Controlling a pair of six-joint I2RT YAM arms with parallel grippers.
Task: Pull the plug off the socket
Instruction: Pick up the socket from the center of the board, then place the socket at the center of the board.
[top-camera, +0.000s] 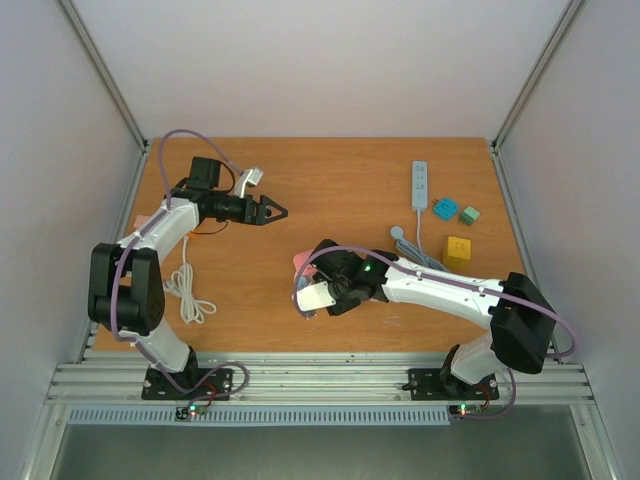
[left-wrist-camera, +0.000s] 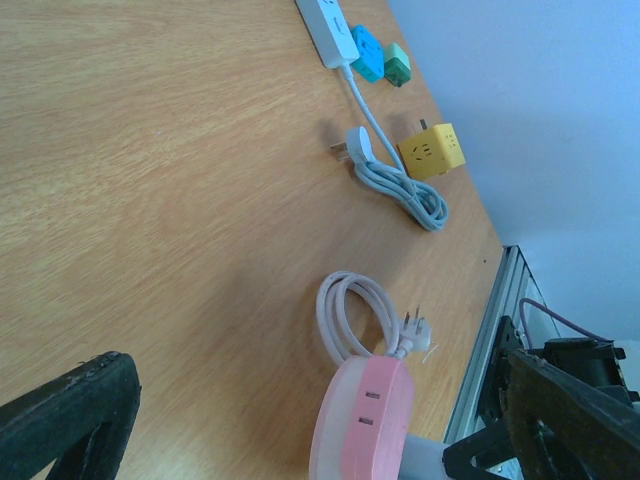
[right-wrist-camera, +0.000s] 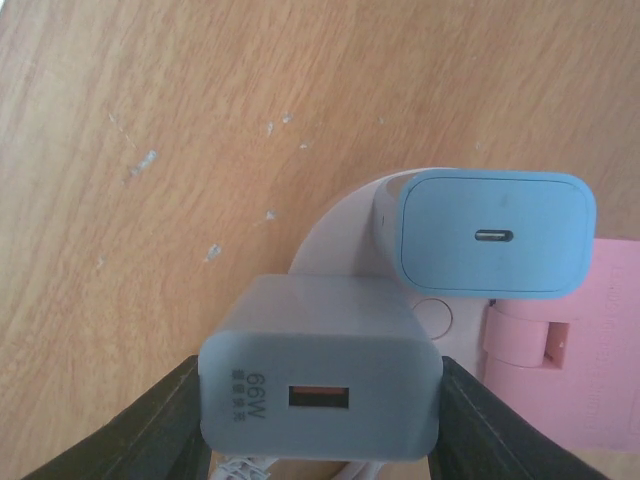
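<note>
Roughly mid-bench, toward the near edge, the right hand (top-camera: 320, 299) is closed partway on the grey plug (right-wrist-camera: 320, 345). One finger presses each side of the block marked 66W. The plug sits against the round pink socket (left-wrist-camera: 365, 420); whether its prongs are seated in it cannot be told. A second, paler plug (right-wrist-camera: 495, 235) with a small oval port sits in the same socket just beside it, close to the right finger.

The left hand (top-camera: 272, 211) hovers well apart, up and to the left, spread to its widest and holding nothing. Bare wood of the bench (top-camera: 340, 180) lies open between the two hands and on toward the far edge.

The socket's pink cord (left-wrist-camera: 350, 310) is coiled just beside it. A white power strip (top-camera: 420, 185), a yellow cube (top-camera: 457, 251) and two smaller cubes crowd the right edge. A loose white cable (top-camera: 185, 285) lies near the left arm.
</note>
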